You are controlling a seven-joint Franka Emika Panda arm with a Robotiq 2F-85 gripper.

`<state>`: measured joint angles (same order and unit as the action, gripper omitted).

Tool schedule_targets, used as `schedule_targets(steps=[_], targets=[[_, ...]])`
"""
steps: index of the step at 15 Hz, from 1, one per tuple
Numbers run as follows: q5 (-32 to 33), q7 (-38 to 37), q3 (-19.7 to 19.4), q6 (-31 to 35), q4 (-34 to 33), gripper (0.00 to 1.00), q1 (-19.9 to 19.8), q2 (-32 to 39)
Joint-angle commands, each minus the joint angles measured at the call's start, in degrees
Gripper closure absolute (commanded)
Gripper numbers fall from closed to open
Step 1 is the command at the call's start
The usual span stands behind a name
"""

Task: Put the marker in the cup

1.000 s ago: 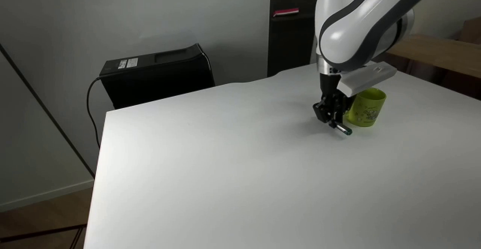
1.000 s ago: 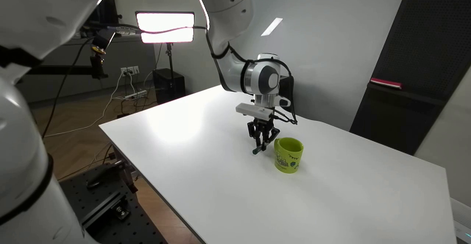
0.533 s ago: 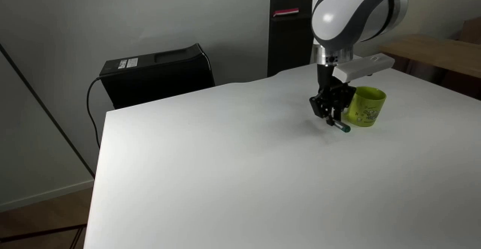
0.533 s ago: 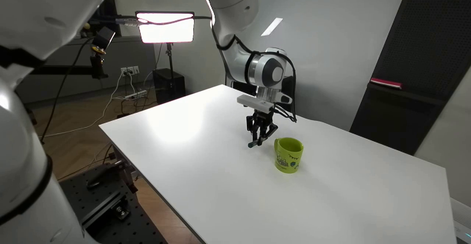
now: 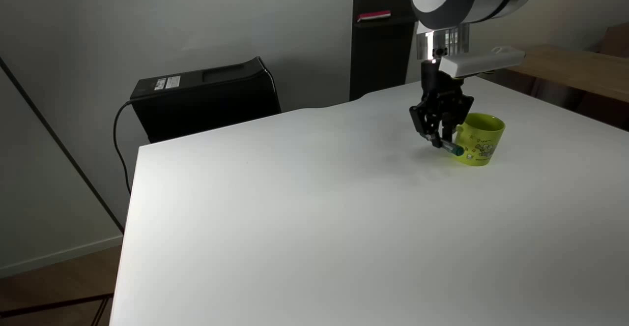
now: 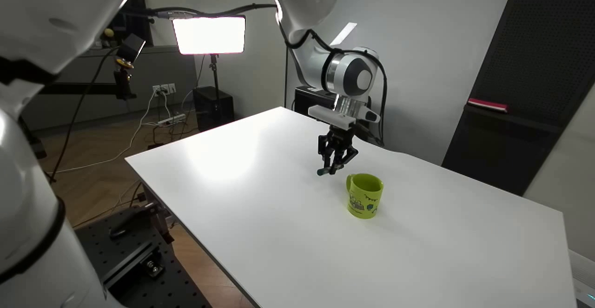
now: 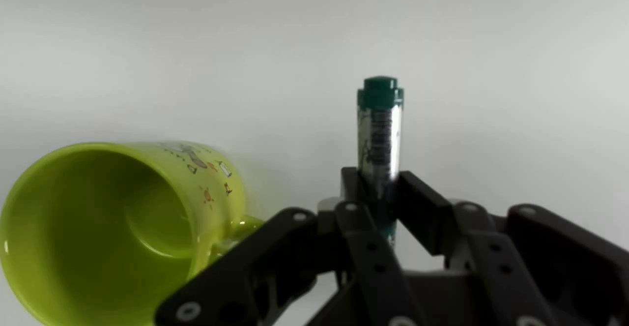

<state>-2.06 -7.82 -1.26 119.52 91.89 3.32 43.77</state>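
The yellow-green cup (image 5: 481, 144) stands upright on the white table. It also shows in an exterior view (image 6: 364, 201) and at the left of the wrist view (image 7: 221, 178), where its inside looks bare. My gripper (image 7: 378, 193) is shut on the marker (image 7: 380, 136), which has a silver barrel and a dark green end. The marker lies roughly level between the fingertips, and the fingers hide its middle. In both exterior views the marker (image 5: 452, 148) (image 6: 321, 172) is held above the table, beside the cup's handle side. The gripper (image 6: 331, 166) is apart from the cup.
The white table (image 5: 295, 218) extends around the cup. A black box-like case (image 5: 206, 95) stands behind the table's far edge. A bright lamp panel (image 6: 209, 36) stands beyond the table. A dark cabinet (image 6: 516, 94) stands against the wall.
My gripper has risen from near the table, carrying the marker up with it. The marker's end is now higher beside the cup. The cup has not moved.
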Motion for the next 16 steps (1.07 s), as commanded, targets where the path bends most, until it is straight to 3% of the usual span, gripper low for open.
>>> schedule_targets(steps=[1,9,16], targets=[[-2.23,-0.82,0.68,-4.57,-1.35,0.94,-1.53,-1.67],[-4.05,-1.57,0.33,4.19,6.57,0.94,-1.87,-8.77],[-11.64,-3.48,-0.55,3.29,11.43,0.94,-6.1,-14.53]])
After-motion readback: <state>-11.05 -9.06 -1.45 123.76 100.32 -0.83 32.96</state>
